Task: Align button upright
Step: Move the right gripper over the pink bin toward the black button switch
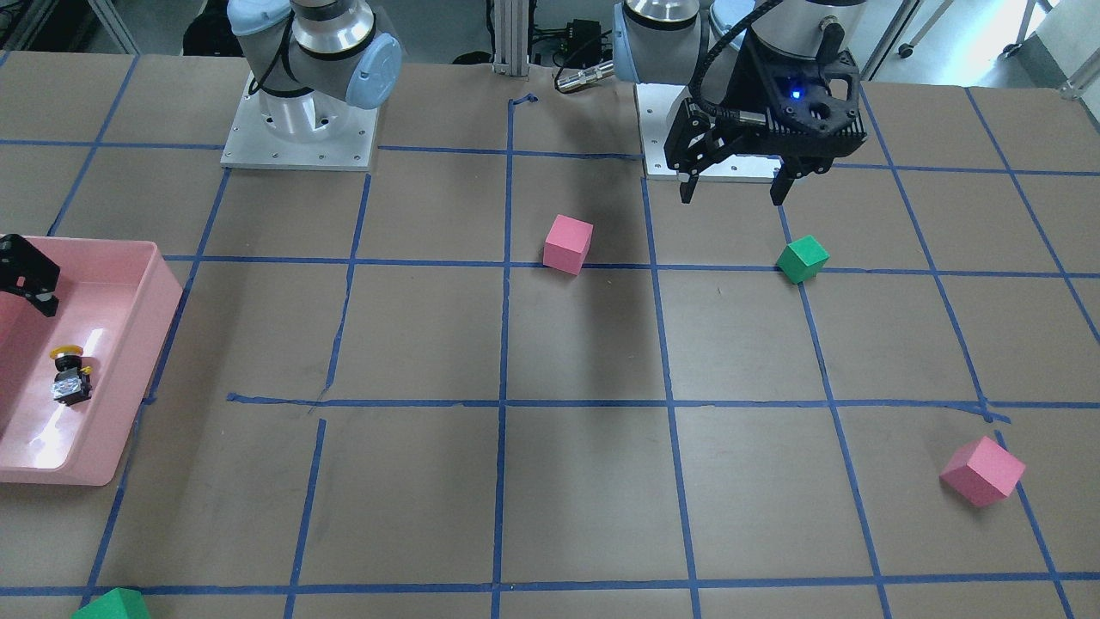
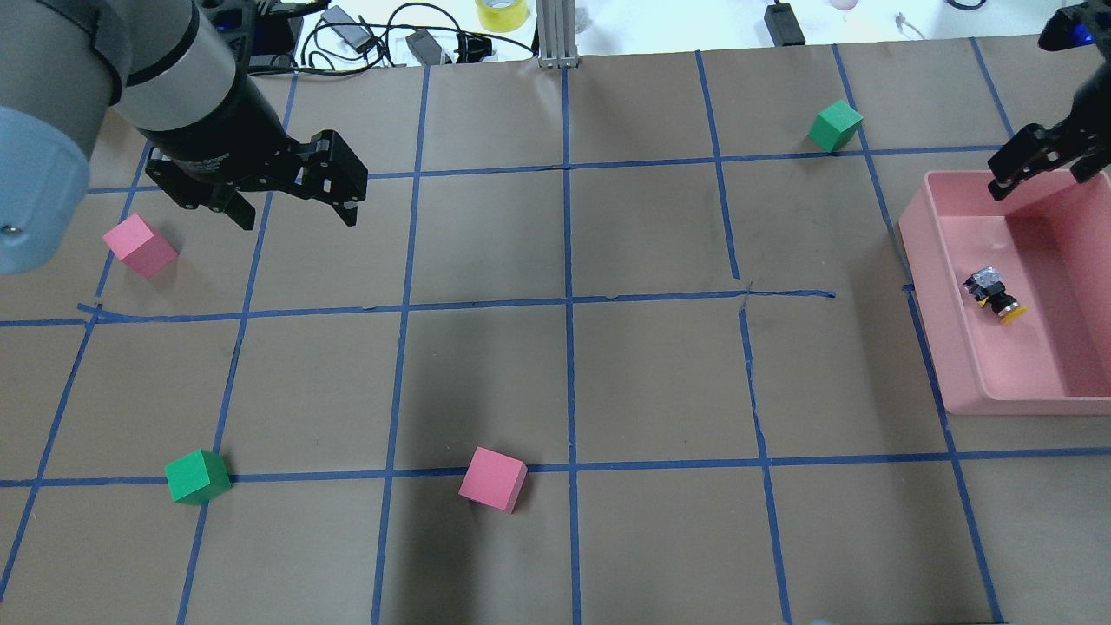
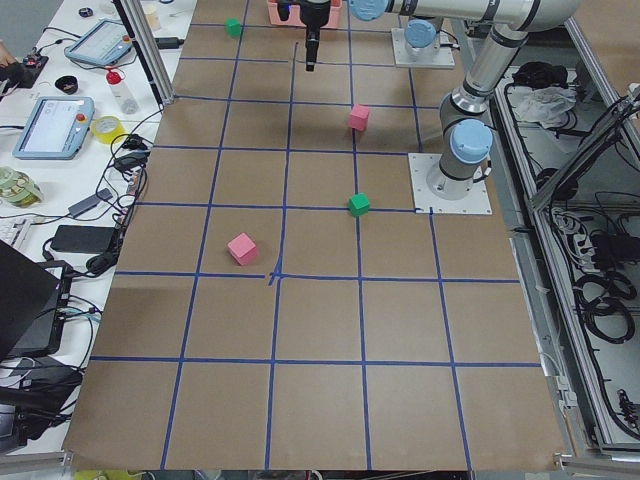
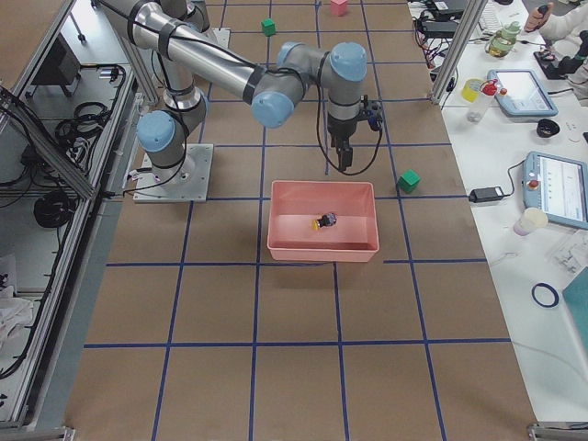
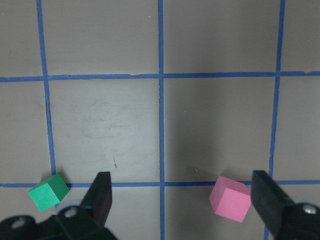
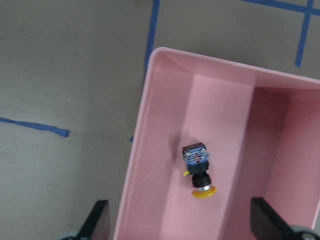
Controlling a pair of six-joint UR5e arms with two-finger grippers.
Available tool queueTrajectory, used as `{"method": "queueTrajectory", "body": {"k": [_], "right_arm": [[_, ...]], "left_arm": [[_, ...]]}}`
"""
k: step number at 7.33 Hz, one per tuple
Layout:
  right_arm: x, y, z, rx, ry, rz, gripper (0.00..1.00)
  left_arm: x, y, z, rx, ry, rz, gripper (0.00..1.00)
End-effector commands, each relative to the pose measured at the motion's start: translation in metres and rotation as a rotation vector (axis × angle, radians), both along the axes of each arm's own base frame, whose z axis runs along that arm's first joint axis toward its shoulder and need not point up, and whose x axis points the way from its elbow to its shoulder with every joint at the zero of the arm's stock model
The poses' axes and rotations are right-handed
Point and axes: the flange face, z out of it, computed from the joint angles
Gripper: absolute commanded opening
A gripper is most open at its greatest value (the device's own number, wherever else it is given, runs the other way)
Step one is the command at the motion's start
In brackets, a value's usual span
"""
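Note:
The button (image 6: 198,170) lies on its side on the floor of the pink tray (image 6: 145,125), yellow cap toward the robot's side, silvery terminal end away. It also shows in the overhead view (image 2: 994,293) and the front view (image 1: 70,378). My right gripper (image 2: 1046,169) hangs open and empty above the tray's far end, clear of the button; its fingers (image 6: 97,222) frame the button in the right wrist view. My left gripper (image 2: 297,217) is open and empty, hovering above the table far from the tray.
The tray (image 2: 920,260) sits at the table's right side. Foam cubes lie scattered: pink ones (image 2: 139,246) (image 2: 493,478) and green ones (image 2: 198,476) (image 2: 836,126). Blue tape lines grid the brown table.

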Motion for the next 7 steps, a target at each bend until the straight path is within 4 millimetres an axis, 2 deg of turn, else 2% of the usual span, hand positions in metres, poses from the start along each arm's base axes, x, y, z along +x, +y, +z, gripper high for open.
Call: {"method": "queueTrajectory", "body": {"k": [1,2,3,4,6,7], "right_arm": [[-0.060,-0.009,-0.057,0.019,-0.009,-0.028,1.00],[-0.066,-0.015,-0.078,0.031,-0.013,-0.059,1.00],[-0.066,-0.013,-0.100,0.065,-0.031,-0.196,1.00],[-0.061,-0.006,-0.120,0.098,-0.053,-0.241,1.00],[-0.054,0.005,-0.144,0.111,-0.063,-0.207,1.00],[-0.047,0.014,-0.164,0.139,-0.078,-0.190,1.00]], "left_arm": [[0.000,0.000,0.000,0.000,0.000,0.000,1.00],[0.000,0.000,0.001,-0.003,0.000,0.000,1.00],[0.000,0.000,0.001,-0.003,0.000,0.001,1.00],[0.000,0.000,0.000,0.000,0.000,0.000,1.00],[0.000,0.001,0.000,0.000,0.000,0.000,1.00],[0.000,0.000,0.001,-0.001,0.000,0.001,1.00]]}}
